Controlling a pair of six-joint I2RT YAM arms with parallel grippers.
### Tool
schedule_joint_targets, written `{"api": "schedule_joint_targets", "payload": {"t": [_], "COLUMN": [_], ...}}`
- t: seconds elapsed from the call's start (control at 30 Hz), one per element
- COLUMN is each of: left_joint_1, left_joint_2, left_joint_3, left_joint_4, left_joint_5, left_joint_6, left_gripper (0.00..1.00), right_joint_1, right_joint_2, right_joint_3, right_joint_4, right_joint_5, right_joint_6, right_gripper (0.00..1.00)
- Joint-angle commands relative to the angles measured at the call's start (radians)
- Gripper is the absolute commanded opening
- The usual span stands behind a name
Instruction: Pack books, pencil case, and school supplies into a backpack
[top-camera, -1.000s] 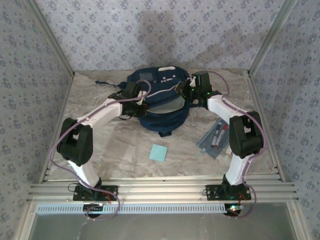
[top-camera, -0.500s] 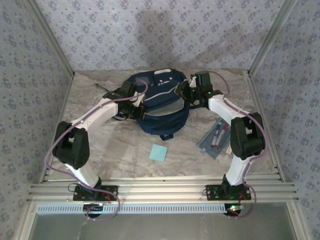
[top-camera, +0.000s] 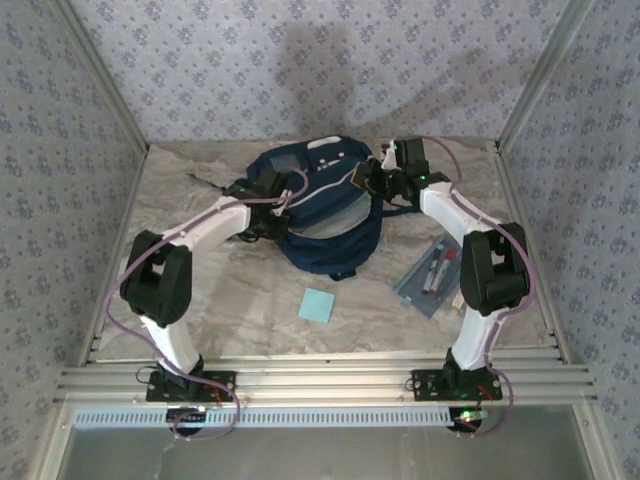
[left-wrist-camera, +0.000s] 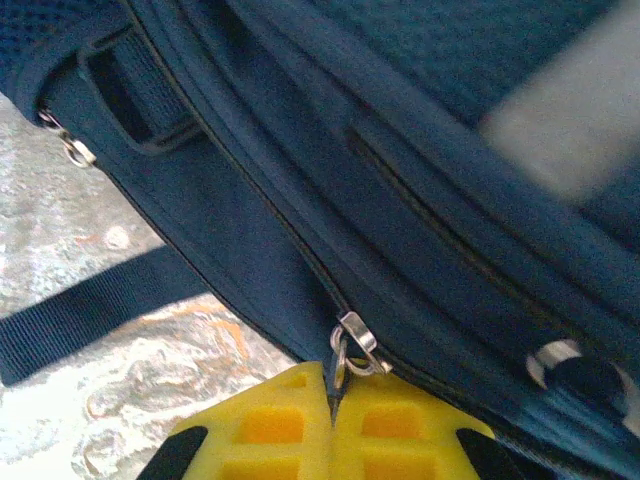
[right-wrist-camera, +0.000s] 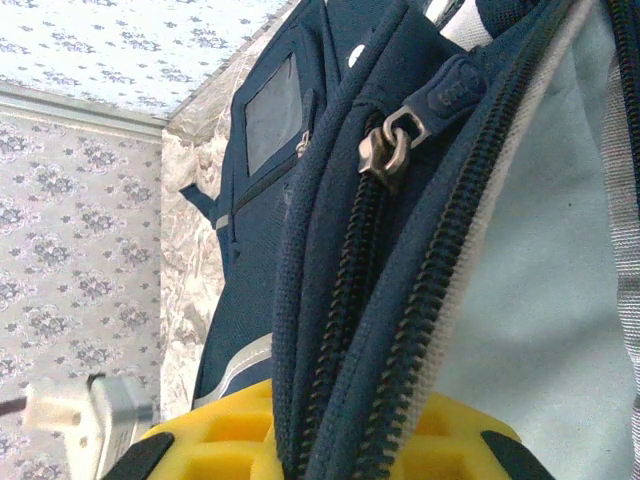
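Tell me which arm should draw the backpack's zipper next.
Left. The left gripper has its jaws shut on the zipper pull; the right gripper clamps the backpack rim, probably bracing it.

Both arms reach forward and inward, each gripper clamped shut.
The left arm bends at its outer elbow and stretches rightward; the left gripper (top-camera: 274, 203) presses its yellow pads (left-wrist-camera: 268, 425) together on a metal zip pull (left-wrist-camera: 354, 338). The right arm mirrors it, forearm angled leftward, and the right gripper (top-camera: 374, 181) pinches the backpack (right-wrist-camera: 335, 320) along its zip edge.
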Motion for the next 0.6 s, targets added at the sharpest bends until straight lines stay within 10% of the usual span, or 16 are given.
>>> {"api": "schedule_joint_targets", "payload": {"t": [0.0, 0.33, 0.57], "left_joint_1": [0.095, 0.184, 0.148], "left_joint_2": [0.054, 0.156, 0.045], "left_joint_3": [0.026, 0.14, 0.137], "left_joint_4": [-0.057, -0.006, -0.106], "left_joint_5": [-0.208, -0.116, -0.053], "left_joint_6": [0.024, 0.056, -0.011], "left_gripper": [0.04, 0.18, 0.79], "right_joint_1": [-0.059, -0.064, -0.053], "right_joint_2": [-0.038, -0.049, -0.019], "right_joint_3": [0.05, 0.024, 0.038], "right_joint_4": [0.054, 0.061, 0.106], "right_joint_5": [0.033, 0.009, 0.009], "right_joint_6": [-0.085, -0.079, 0.015], "right_gripper": [0.0, 0.0, 0.0]}}
